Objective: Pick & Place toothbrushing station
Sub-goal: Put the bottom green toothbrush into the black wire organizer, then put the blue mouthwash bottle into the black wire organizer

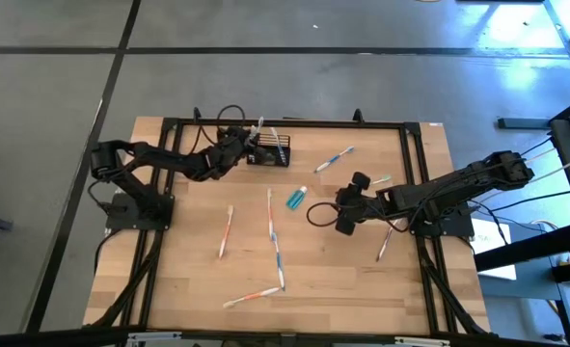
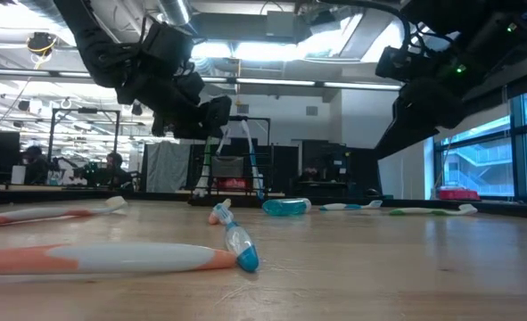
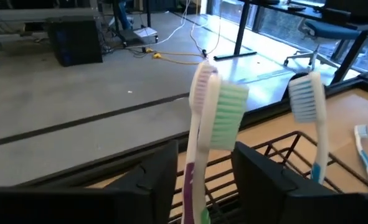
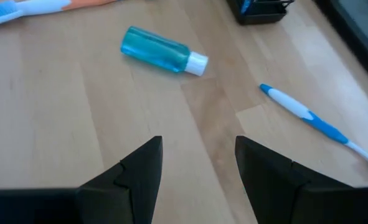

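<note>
toothbrushing station [image 1: 268,154] | black wire-mesh basket | upright | table's far edge, left of centre

The left gripper [image 1: 238,146] hides part of the basket [image 1: 270,155]. The blue toothbrush [image 4: 320,124] runs off the right wrist view's edge.

A robotics lab or open workshop, probably: the pale wooden counter [image 1: 313,270] stands on grey concrete floor [image 1: 265,82], exposed ceiling ducts [image 2: 245,18] run overhead, and tall windows [image 2: 477,165] sit at three o'clock.
</note>
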Tool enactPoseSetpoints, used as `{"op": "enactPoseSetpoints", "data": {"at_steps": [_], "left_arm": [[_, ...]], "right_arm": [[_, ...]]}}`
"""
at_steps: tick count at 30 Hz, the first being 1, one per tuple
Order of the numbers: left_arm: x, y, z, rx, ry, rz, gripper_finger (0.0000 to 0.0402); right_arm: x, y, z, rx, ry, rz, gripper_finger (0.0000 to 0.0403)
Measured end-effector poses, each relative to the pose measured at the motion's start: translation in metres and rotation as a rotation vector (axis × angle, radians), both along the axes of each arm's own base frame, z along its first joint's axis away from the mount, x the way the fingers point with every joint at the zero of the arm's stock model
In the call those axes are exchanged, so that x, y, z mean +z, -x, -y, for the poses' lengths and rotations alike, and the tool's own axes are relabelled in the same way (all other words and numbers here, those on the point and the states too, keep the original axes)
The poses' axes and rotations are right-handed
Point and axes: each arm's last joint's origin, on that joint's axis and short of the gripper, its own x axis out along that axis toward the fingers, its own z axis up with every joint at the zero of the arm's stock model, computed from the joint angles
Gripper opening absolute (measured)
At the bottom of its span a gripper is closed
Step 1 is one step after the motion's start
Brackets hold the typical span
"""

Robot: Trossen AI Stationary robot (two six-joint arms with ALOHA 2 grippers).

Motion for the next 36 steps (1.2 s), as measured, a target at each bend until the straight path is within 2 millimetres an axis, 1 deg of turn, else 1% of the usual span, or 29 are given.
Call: {"op": "enactPoseSetpoints", "data": {"at_steps": [5,9,16,22,27,29,32,36], "left_arm": [[0.011,0.004,0.002,-0.006,-0.02,0.011,0.0185],[0.02,0.01,0.004,-0.006,-0.015,0.0,0.0198],[0.037,0.026,0.011,-0.024,-0.003,-0.042,0.0198],[0.053,0.038,0.02,-0.155,0.041,-0.029,0.0191],[0.062,0.044,0.035,-0.244,0.074,-0.014,0.0189],[0.063,0.046,0.043,-0.28,0.086,-0.034,0.0189],[0.062,0.046,0.056,-0.333,0.106,-0.064,0.0188],[0.057,0.044,0.076,-0.404,0.146,-0.103,0.0187]], "right_arm": [[-0.001,0.0,-0.002,0.037,-0.05,-0.01,0.0204],[0.0,-0.001,-0.003,0.052,-0.073,0.001,0.0204],[0.002,-0.004,-0.003,0.051,-0.077,0.031,0.0204],[0.003,-0.004,-0.002,0.032,-0.055,0.05,0.0204],[0.003,-0.004,-0.002,0.017,-0.028,0.051,0.0204],[0.007,-0.006,-0.002,0.02,-0.023,0.048,0.0204],[0.018,-0.01,-0.003,0.022,-0.018,0.044,0.0204],[0.039,-0.015,-0.004,0.031,0.012,0.021,0.0204]]}}
